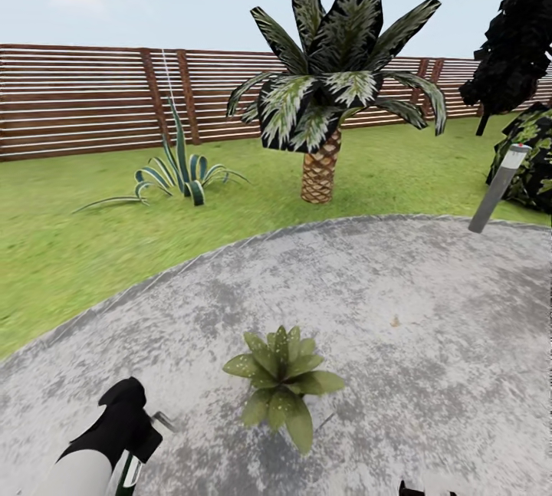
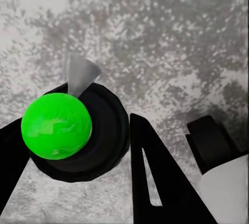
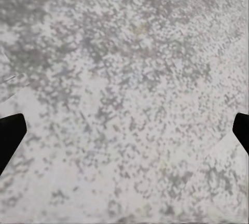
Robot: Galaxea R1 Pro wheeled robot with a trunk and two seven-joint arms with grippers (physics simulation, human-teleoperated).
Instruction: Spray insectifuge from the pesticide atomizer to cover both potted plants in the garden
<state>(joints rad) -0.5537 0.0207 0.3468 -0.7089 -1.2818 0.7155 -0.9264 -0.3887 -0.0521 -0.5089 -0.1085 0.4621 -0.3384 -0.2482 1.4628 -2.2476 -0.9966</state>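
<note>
At the lower left of the head view the left gripper (image 1: 134,435) is reaching out over the round grey patio (image 1: 429,312), and its fingers are closing on the pesticide atomizer (image 1: 129,471). In the left wrist view the atomizer (image 2: 78,130) is sitting between the two black fingers (image 2: 155,177), seen end-on: a bright green ball on a black round collar, with a grey pointed nozzle (image 2: 80,73) sticking out from the collar over the mottled stone. Its long axis is running along the line of sight, so its body length cannot be told. A white label is showing on it in the head view.

Just right of that gripper, a potted plant (image 1: 281,382) is sitting on the patio, a low rosette of pointed green leaves opening upward; its pot is hidden under the leaves.

Farther back on the lawn (image 1: 77,251), a spiky striped plant (image 1: 180,174) is standing before the brown slatted fence (image 1: 84,97), then a palm (image 1: 326,97) with a scaly trunk, then a tilted grey post (image 1: 498,188) beside dark shrubs.

In the right wrist view the right gripper (image 3: 124,130) is spread wide over bare stone, holding nothing
</note>
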